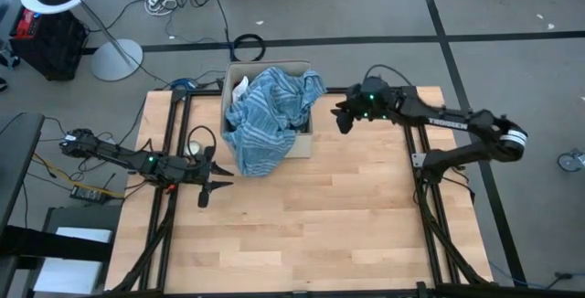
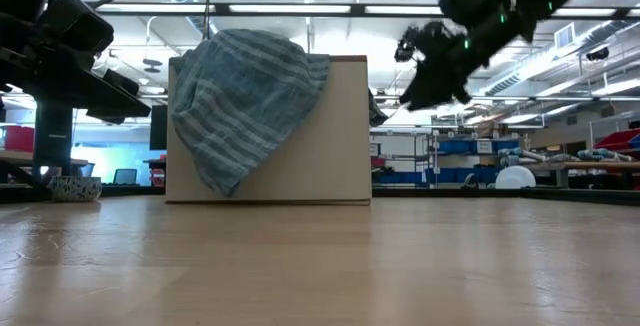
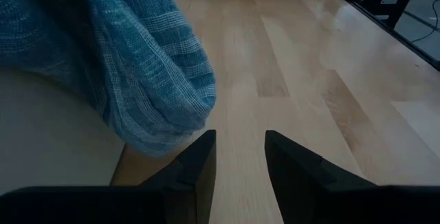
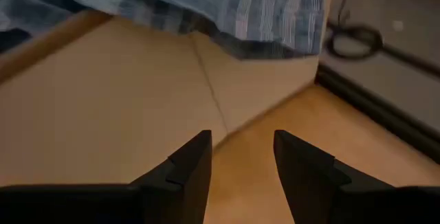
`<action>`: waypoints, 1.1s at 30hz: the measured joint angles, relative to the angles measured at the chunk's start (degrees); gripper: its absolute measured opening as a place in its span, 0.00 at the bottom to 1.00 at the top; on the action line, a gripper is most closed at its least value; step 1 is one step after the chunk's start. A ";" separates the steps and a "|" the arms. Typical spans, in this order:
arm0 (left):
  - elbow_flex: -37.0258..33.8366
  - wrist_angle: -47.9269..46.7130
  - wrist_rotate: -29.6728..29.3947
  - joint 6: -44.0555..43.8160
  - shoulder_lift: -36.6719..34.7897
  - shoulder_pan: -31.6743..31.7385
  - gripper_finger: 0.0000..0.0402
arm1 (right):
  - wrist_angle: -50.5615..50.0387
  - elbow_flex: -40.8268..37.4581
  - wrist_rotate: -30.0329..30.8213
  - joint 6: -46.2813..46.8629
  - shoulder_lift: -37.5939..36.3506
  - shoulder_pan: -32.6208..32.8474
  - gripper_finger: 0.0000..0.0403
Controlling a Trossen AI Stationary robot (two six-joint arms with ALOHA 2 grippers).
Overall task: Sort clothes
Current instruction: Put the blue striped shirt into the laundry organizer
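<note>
Box at table 12 o'clock edge. Shirt in box, spilling over its 7 o'clock wall to just above table. Left gripper at 9 o'clock, just beside shirt's hanging end. Right gripper at 3 o'clock of box, raised.
</note>
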 joint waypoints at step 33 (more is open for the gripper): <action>0.00 -1.08 1.22 0.68 -0.01 0.00 0.33 | 15.30 23.12 -3.11 -14.56 18.87 1.54 0.00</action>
